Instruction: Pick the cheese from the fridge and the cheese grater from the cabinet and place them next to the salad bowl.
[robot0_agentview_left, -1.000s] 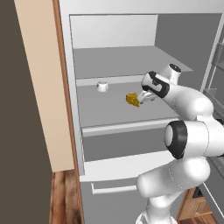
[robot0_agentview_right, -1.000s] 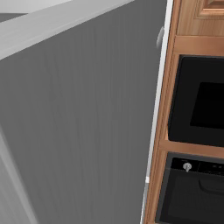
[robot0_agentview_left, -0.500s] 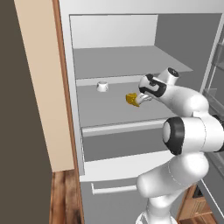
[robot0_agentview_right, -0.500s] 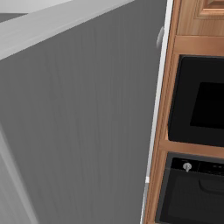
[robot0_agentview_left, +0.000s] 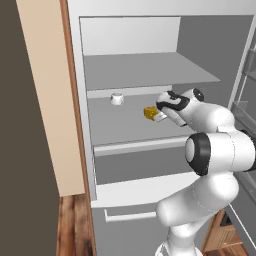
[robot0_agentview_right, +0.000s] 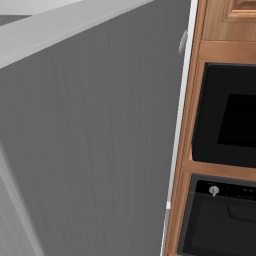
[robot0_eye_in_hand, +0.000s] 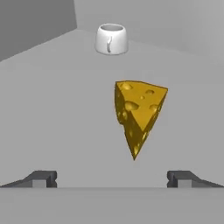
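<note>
The cheese (robot0_eye_in_hand: 138, 111), a yellow-orange wedge with holes, lies on the middle shelf of the open fridge (robot0_agentview_left: 140, 125). In the left base view the cheese (robot0_agentview_left: 149, 113) sits just left of my gripper (robot0_agentview_left: 161, 114), which reaches into the fridge from the right. In the hand view my gripper (robot0_eye_in_hand: 113, 178) stands open, its two dark fingertips (robot0_eye_in_hand: 41, 178) spread wide, and the wedge lies a short way ahead, between their lines. Nothing is held. The cheese grater, the cabinet and the salad bowl are out of view.
A small white cup (robot0_eye_in_hand: 111, 39) stands farther back on the same shelf, also seen as the cup (robot0_agentview_left: 116, 99) left of the cheese. The grey fridge door (robot0_agentview_right: 90, 140) blocks the right base view, with a dark wall oven (robot0_agentview_right: 225, 120) in wooden cabinetry beside it.
My gripper has crept a little leftward toward the cheese. The jaws have stayed open and the cheese has not moved.
</note>
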